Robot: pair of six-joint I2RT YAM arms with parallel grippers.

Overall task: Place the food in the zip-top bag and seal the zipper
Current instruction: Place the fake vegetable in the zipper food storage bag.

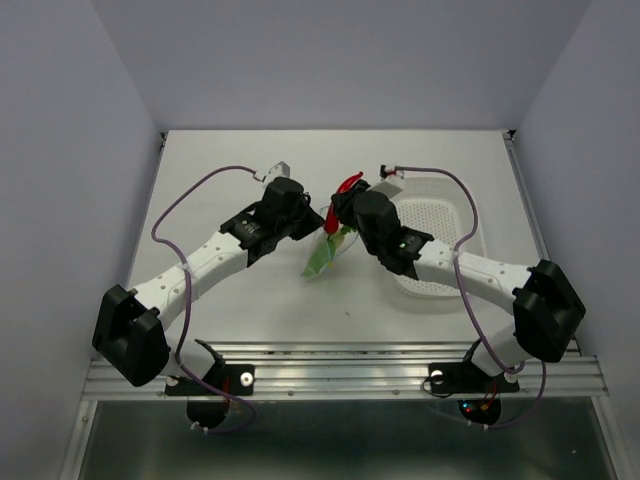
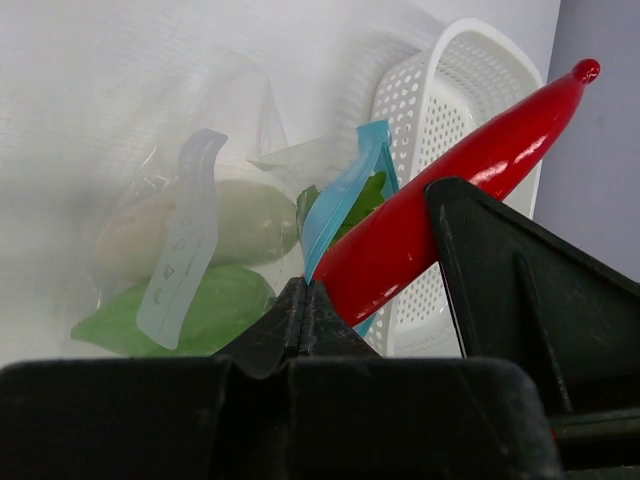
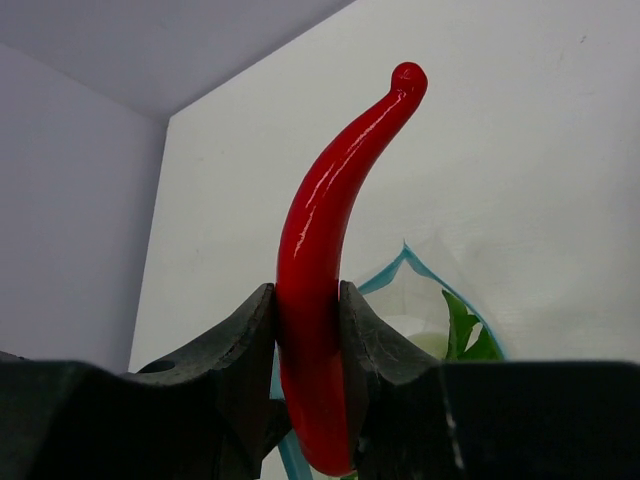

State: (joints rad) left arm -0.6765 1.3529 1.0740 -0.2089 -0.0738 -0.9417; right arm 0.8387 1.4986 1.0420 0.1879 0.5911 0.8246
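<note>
Just left of the white basket (image 1: 445,225), over the tabletop (image 1: 300,300): the zip-top bag (image 1: 320,258), held up between the ends of the two arms. Cannot tell whether its bottom touches the tabletop.

Pinched at the zipper (image 2: 340,195) by the left jaws, pressed fully together on the light-blue strip with no gap showing.

Inside the clear crinkly plastic, on the side away from the basket: the white radish (image 2: 225,220) and the green pod (image 2: 215,305), touching, with the radish the upper of the two in the left wrist view. Green radish top (image 3: 463,330) visible through the bag's mouth, on the basket side of the radish body.

Zipper not sealed: strip parted into a loop around the open mouth, as seen from the right wrist.

Clamped in the right jaws, narrow around its lower half: the red chili (image 3: 325,230), nearly upright in the right wrist view, curved tip uppermost. Lower end down at the bag's mouth, against the blue strip; cannot tell whether already inside the bag or only resting at the edge.

From the left wrist, chili slanting up across the front of the basket, tip past the basket's rim.

Basket flat on the tabletop, partly covered by the right arm (image 1: 470,270) in the overhead view.
</note>
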